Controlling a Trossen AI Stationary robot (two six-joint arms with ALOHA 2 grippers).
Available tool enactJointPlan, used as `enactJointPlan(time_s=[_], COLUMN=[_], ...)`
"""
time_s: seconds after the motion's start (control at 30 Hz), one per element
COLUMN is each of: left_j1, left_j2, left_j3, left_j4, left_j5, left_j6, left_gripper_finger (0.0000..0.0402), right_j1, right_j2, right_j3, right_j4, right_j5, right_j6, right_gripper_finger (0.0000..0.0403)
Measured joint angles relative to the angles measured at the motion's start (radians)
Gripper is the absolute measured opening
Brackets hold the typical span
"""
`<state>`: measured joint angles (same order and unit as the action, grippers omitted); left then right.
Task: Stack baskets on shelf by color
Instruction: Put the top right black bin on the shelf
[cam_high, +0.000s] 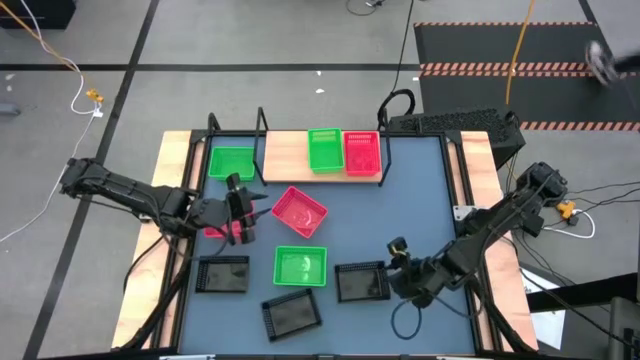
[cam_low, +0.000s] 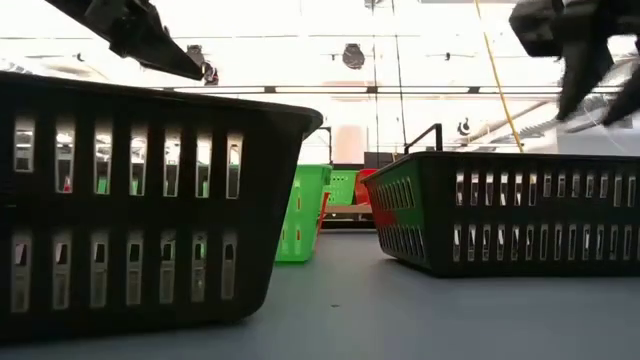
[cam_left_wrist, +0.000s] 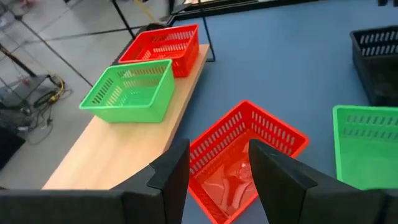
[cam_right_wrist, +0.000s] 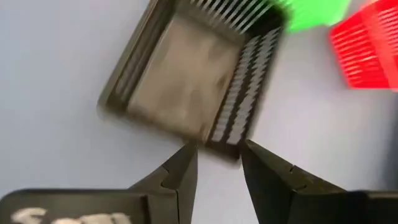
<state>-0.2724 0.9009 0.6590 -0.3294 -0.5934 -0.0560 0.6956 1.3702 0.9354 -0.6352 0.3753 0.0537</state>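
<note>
Two baskets sit unstacked on the shelf (cam_high: 285, 152), seven wait on the table; left gripper (cam_high: 237, 214) open over a red basket (cam_high: 299, 212), right gripper (cam_high: 398, 262) part-open, empty

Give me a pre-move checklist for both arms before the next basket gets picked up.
1. Left gripper open: ok.
2. Left gripper lined up over the loose red basket: ok, its near wall sits beyond the fingers.
3. Right gripper open: ok.
4. Right gripper empty, short of the black basket: ok.
5. Free room on the shelf: ok, bare board beside the green basket.
6. Arms apart: ok.
</note>
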Motion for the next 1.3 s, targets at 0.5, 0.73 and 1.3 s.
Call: enactJointPlan(time_s=[0.5,0.73,1.3], left_j1=[0.027,0.027,0.058], left_j2=[0.002,0.002,0.002], left_j3=[0.0,0.0,0.0], left_j4=[0.059,0.078,0.149], left_j5=[-0.002,-0.002,-0.011], left_j6=[0.027,-0.024,0.247], left_gripper_finger=[0.0168,0.0168,0.0168], right_j1=[-0.066,-0.088,-0.258], right_j2=[0.223,0.25,-0.178], right_j3=[0.104,0.103,0.1], right_j4=[-0.154,-0.061,0.046], right_j5=[-0.063,-0.096,-0.241], right_j6=[-0.68,-0.716,-0.583], right_gripper_finger=[0.0121,0.0087,0.0004])
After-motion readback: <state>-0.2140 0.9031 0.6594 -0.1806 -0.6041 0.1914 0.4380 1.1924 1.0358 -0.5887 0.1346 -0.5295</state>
